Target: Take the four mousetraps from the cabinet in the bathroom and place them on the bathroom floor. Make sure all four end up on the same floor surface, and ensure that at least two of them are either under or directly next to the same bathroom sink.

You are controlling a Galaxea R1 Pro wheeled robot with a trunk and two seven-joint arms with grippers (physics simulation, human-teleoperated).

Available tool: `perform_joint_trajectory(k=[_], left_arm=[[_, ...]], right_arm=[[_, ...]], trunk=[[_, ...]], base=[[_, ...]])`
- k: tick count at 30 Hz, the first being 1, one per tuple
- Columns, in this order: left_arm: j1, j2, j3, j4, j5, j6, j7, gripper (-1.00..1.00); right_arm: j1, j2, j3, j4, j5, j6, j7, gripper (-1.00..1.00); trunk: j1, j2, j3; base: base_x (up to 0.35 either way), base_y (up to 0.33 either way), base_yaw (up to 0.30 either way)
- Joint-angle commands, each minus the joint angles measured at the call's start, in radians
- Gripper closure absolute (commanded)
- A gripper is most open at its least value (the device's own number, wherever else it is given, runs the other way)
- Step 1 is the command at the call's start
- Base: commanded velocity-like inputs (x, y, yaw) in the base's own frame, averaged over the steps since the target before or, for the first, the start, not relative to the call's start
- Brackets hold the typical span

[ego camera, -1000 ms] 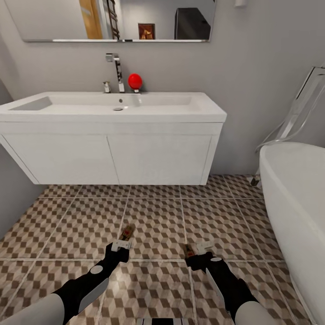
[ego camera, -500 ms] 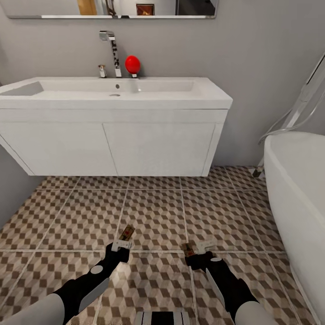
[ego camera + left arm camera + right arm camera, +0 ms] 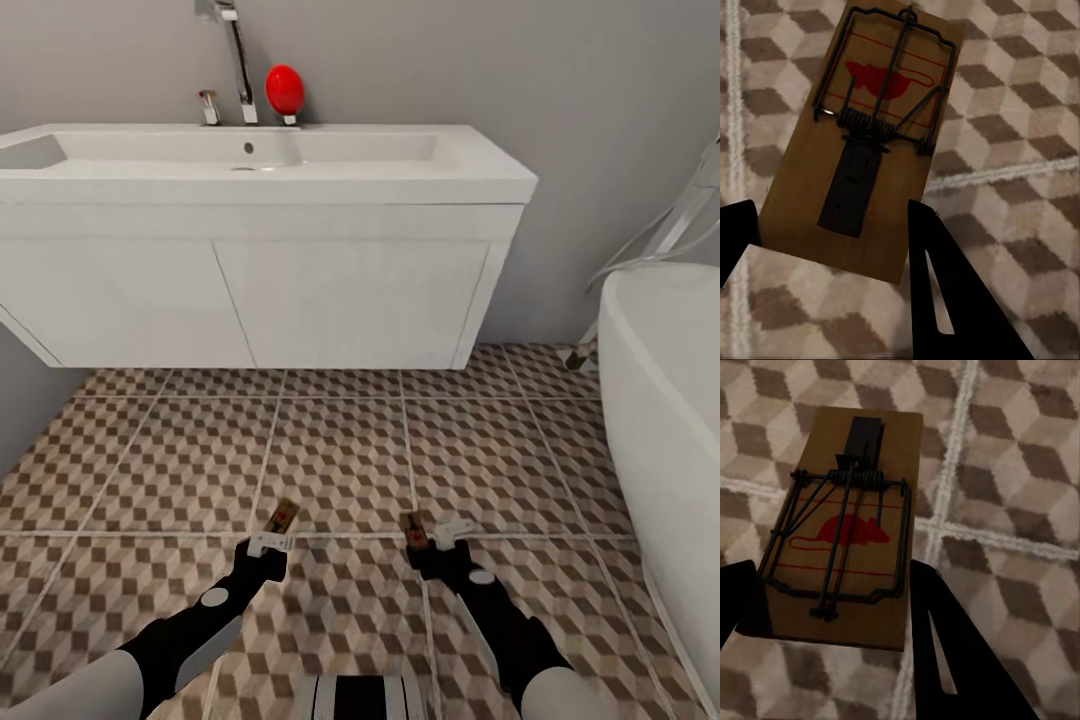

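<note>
Two mousetraps are held over the bathroom floor (image 3: pixel 340 450), in front of the bathroom sink (image 3: pixel 300 150) on its white vanity. My left gripper (image 3: pixel 271 544) is shut on one mousetrap (image 3: pixel 283 517), a tan board with black wire and a red mouse print. In the left wrist view that mousetrap (image 3: pixel 870 127) sticks out past the left gripper (image 3: pixel 832 251), whose fingers press its sides. My right gripper (image 3: pixel 441 541) is shut on another mousetrap (image 3: pixel 412 528). The right wrist view has this mousetrap (image 3: pixel 847 525) clamped in the right gripper (image 3: pixel 832 611) above the cube-patterned tiles.
A white bathtub (image 3: pixel 665 400) fills the right side, with a hose and stand behind it. On the sink's back edge stand a chrome tap (image 3: pixel 238 60) and a red rounded object (image 3: pixel 285 88). A grey wall (image 3: pixel 20 400) closes the left.
The whole head picture has shifted: the sink sits higher and the mirror has left the frame, so the camera moved. The left gripper keeps its mousetrap in nearly the same pose, but the right gripper and its mousetrap have moved forward.
</note>
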Motion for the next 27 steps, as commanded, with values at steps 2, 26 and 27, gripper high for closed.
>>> perform_joint_trajectory(k=[2,26,27], left_arm=[[-0.001,0.001,-0.008,-0.002,0.007,-0.005,0.008,1.00],[-0.001,0.002,-0.002,-0.035,0.007,-0.005,0.008,1.00],[-0.001,0.003,-0.002,-0.036,0.007,-0.005,0.008,1.00]], right_arm=[[0.000,0.000,-0.001,-0.002,0.007,-0.044,0.005,1.00],[0.000,0.007,0.031,-0.003,0.128,-0.216,-0.110,1.00],[0.000,0.007,0.031,-0.003,0.128,-0.220,-0.134,1.00]], trunk=[[0.001,-0.001,-0.011],[0.011,-0.006,-0.138],[0.012,-0.007,-0.144]], base=[[0.000,0.000,0.000],[0.000,0.000,0.000],[0.000,0.000,0.000]])
